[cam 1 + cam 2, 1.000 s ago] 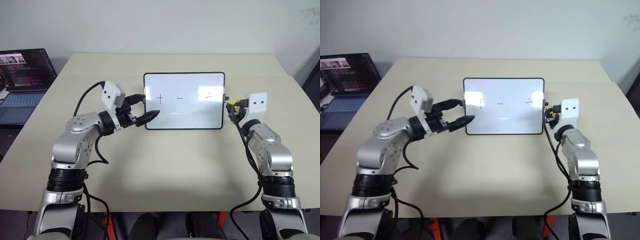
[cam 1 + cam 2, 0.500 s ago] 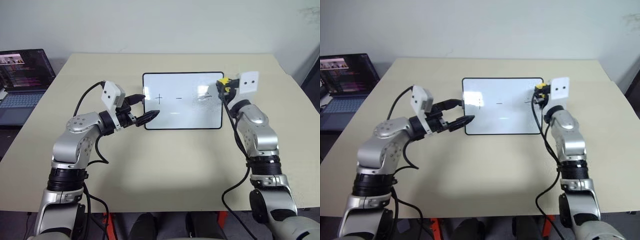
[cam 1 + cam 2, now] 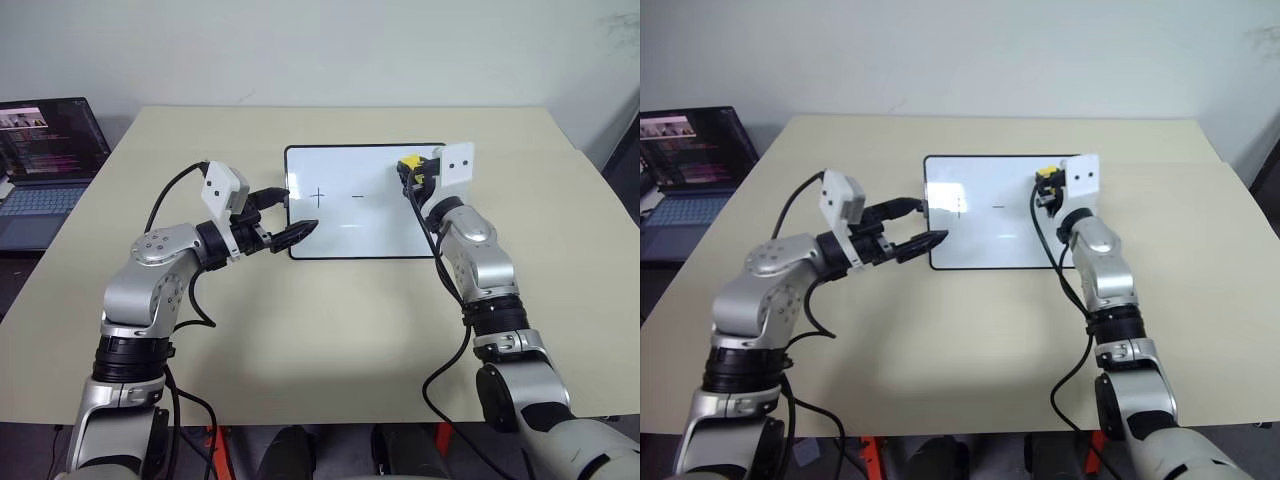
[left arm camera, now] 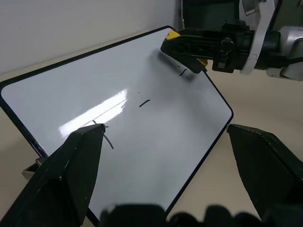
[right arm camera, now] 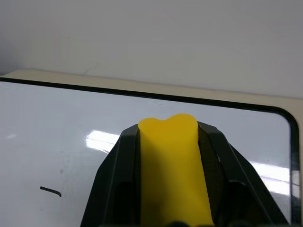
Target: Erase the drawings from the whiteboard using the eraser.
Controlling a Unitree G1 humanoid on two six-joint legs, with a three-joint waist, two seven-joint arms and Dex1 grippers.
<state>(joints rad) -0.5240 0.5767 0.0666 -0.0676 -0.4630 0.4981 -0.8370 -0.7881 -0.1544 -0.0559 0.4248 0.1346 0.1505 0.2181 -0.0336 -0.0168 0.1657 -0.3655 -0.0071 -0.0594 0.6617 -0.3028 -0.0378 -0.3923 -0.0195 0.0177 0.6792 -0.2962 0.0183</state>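
The whiteboard (image 3: 375,228) stands tilted mid-table. On it I see two of the drawings, a plus sign (image 3: 319,197) and a short dash (image 3: 358,196). My right gripper (image 3: 410,170) is shut on the yellow eraser (image 5: 171,161) and hovers at the board's upper right part, where the arm hides the surface beneath it. The left wrist view has the eraser (image 4: 171,34) low over the glossy board. My left gripper (image 3: 286,214) stands open at the board's left edge, one finger (image 3: 298,233) over the board's lower left corner.
An open laptop (image 3: 48,150) sits off the table's left side. The beige table (image 3: 330,330) has wide free room in front of the board and to its right.
My right gripper has carried the eraser left and away from me, from beside the board's right edge to over its upper right part. The left arm has kept still.
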